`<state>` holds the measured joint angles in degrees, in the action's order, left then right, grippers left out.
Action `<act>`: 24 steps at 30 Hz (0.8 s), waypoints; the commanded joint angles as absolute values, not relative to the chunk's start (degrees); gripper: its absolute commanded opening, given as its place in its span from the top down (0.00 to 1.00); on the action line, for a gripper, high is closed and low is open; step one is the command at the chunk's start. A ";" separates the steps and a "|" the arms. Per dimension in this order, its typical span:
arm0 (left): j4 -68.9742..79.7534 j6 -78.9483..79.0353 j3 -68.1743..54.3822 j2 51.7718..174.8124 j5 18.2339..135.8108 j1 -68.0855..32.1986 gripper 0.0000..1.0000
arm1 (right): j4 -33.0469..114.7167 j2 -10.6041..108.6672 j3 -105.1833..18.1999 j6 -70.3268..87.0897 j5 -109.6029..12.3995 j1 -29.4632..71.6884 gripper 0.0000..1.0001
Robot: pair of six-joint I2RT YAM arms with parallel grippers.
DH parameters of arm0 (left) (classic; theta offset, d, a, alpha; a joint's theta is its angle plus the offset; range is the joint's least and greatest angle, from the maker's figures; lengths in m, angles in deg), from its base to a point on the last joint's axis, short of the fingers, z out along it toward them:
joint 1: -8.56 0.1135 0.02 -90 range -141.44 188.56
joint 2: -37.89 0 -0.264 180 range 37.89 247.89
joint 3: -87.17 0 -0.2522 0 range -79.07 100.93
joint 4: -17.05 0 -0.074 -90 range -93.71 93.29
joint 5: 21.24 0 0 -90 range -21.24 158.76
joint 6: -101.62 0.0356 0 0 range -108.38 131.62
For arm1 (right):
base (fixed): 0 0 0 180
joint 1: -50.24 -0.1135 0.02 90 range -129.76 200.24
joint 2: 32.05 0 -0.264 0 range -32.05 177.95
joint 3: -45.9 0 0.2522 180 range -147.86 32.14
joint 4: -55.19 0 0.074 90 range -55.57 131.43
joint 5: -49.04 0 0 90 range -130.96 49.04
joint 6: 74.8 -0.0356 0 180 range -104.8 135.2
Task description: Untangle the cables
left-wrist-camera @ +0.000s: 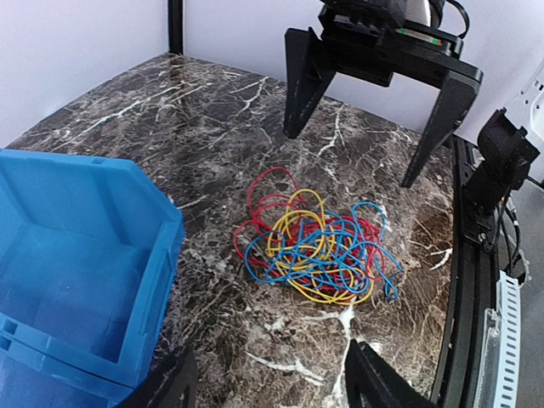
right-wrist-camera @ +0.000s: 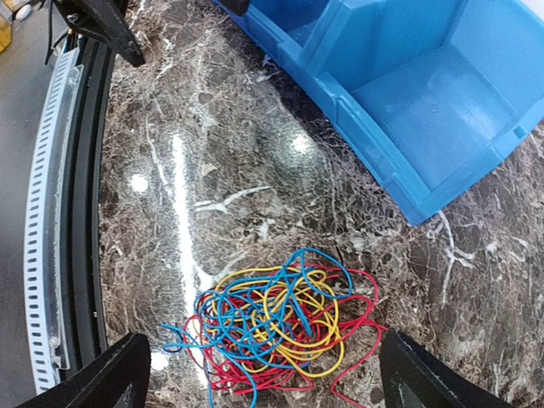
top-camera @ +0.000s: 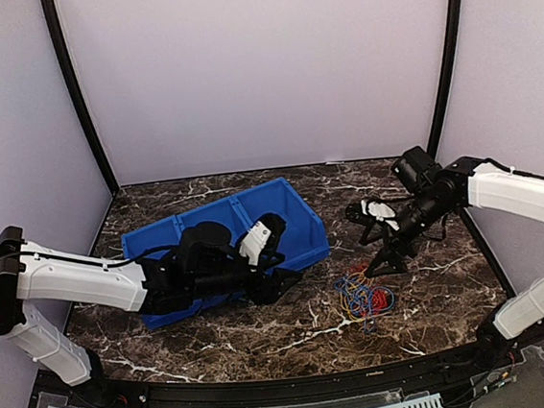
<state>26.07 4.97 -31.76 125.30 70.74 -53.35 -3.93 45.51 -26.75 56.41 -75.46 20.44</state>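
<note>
Your left pincer point(top-camera: 289, 284) hovers above the table, just left of the cables point(top-camera: 363, 298) in the top view, jaws spread wide. Your right pincer point(top-camera: 382, 261) hovers just above the cables, jaws even wider, tips angled down.

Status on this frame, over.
Left end effector open, right end effector open, both empty. Cables in one tangle on table, untouched. Blue bin apart from it.

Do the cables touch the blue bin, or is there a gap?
Apart. The left wrist view shows bare table between the cables and the blue bin.
</note>
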 commanded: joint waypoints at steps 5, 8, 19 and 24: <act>24.97 6.04 -25.28 132.38 79.30 -54.14 0.44 | 6.75 41.66 -19.80 52.12 -78.28 24.52 0.18; 23.57 5.02 -21.95 136.41 79.93 -54.37 0.48 | 8.85 41.91 -17.65 51.97 -81.34 25.19 0.29; 26.61 3.50 -18.06 143.06 83.56 -55.62 0.59 | 15.58 43.87 -12.84 49.42 -74.98 25.24 0.60; 26.84 3.09 -17.62 143.35 83.02 -55.93 0.53 | 15.48 49.27 -14.17 46.76 -68.79 26.12 0.52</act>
